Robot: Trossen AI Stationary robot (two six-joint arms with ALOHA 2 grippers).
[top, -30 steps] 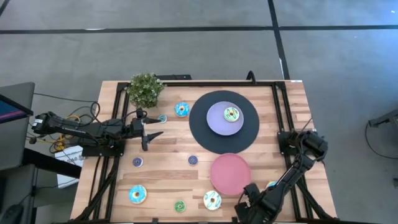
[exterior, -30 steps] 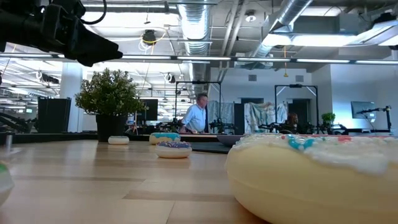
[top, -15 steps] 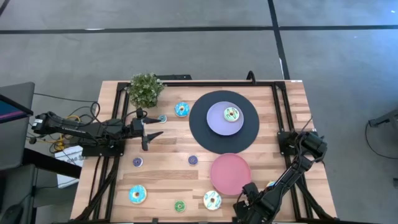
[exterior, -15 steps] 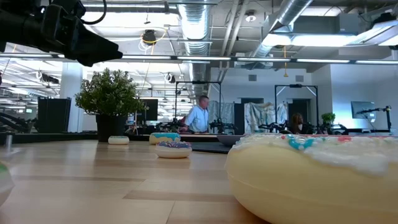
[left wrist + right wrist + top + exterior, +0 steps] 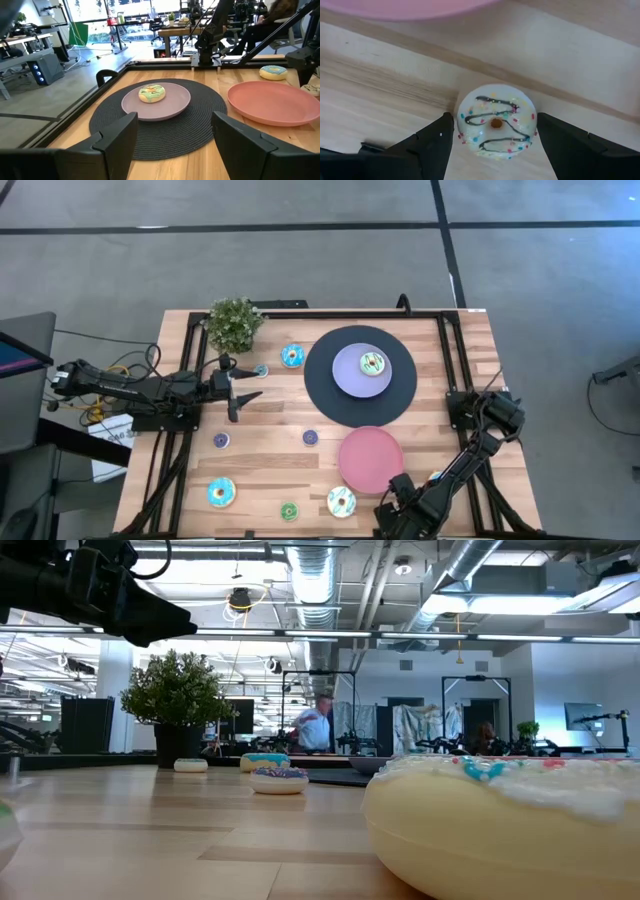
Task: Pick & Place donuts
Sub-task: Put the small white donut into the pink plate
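A white-iced donut (image 5: 496, 121) with dark drizzle and sprinkles lies flat on the table near its near edge (image 5: 341, 501). My right gripper (image 5: 495, 120) hangs open over it, one finger on each side, with no touch showing. In the high view it sits at the near right (image 5: 383, 513). My left gripper (image 5: 240, 388) waits open above the table's left part, and in its wrist view (image 5: 174, 120) it faces a green-iced donut (image 5: 151, 93) on the lavender plate (image 5: 175, 102). Several other donuts lie scattered, among them blue-iced ones (image 5: 292, 356) (image 5: 221, 492).
The lavender plate rests on a large black disc (image 5: 330, 395). A pink plate (image 5: 370, 458) lies just beyond the white-iced donut. A potted plant (image 5: 234, 323) stands at the far left corner. Black frame rails (image 5: 445, 350) run along the table's sides. A person shows in the room behind.
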